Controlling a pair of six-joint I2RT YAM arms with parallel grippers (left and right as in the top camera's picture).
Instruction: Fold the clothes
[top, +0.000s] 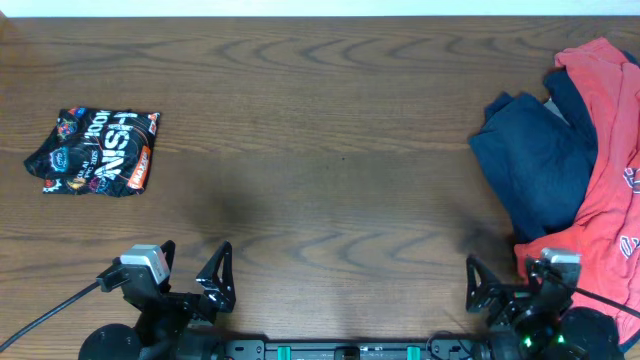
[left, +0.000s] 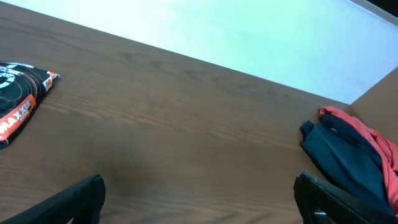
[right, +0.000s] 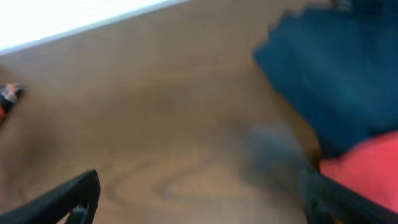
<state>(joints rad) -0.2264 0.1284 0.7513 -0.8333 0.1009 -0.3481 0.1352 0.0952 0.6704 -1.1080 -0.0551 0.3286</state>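
The black jersey (top: 95, 152) is located on the left part of the bench (top: 330, 150) as a compact folded bundle. Its long axis is oriented roughly left to right, and its white lettering is turned sideways. The left fingers (top: 218, 272) are spread wide at the near edge, with nothing held. The right fingers (top: 478, 285) are likewise spread wide and empty. At the right edge, a crumpled navy garment (top: 535, 165) is in contact with a red garment (top: 610, 150).
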